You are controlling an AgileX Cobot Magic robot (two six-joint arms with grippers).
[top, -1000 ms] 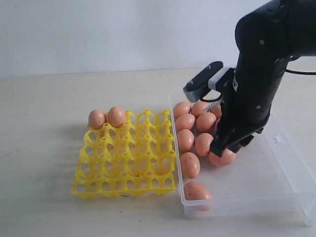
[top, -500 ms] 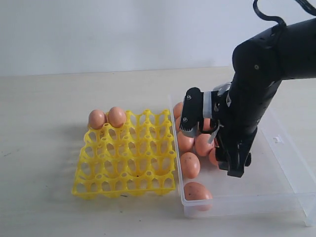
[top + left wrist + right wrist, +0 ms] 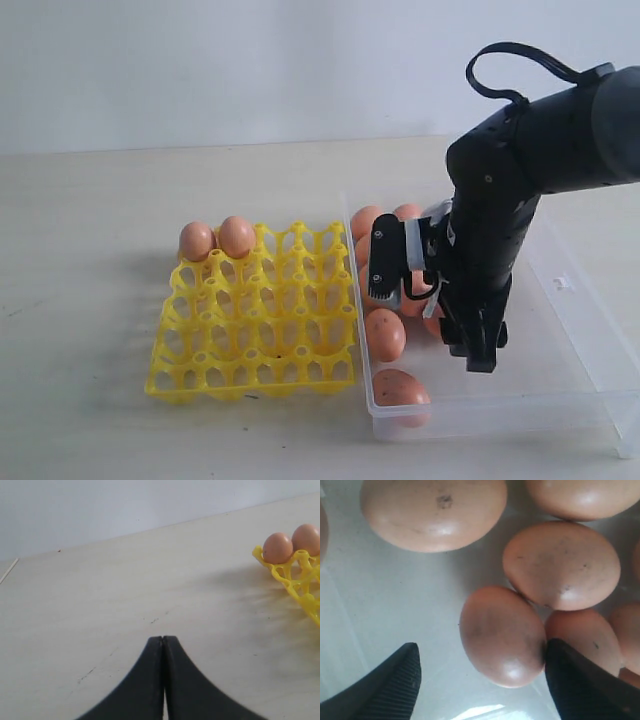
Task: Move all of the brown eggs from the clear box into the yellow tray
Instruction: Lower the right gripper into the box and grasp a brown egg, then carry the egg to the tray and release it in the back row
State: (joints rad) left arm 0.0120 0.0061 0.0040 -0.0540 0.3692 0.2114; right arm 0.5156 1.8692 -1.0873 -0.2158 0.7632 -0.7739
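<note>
The yellow tray [image 3: 255,320] holds two brown eggs [image 3: 237,236] in its far left cups. Several more brown eggs [image 3: 385,333] lie in the left part of the clear box [image 3: 520,410]. My right gripper [image 3: 432,305] is down inside the box and open. In the right wrist view one brown egg [image 3: 502,635] lies between the wide jaws of the right gripper [image 3: 481,652]. One finger [image 3: 575,680] touches that egg and the other stands apart from it. My left gripper [image 3: 163,639] is shut on nothing, well above bare table, with the tray's corner [image 3: 300,587] ahead.
The right arm's black body [image 3: 510,180] hides some of the eggs behind it. A speckled egg [image 3: 400,388] lies alone at the box's near left corner. The box's right half [image 3: 560,340] shows only bare floor. The box wall runs right beside the tray.
The right arm has turned and lowered into the box. Its jaws have spread wide and now straddle one egg. The tray and its two eggs have not moved.
</note>
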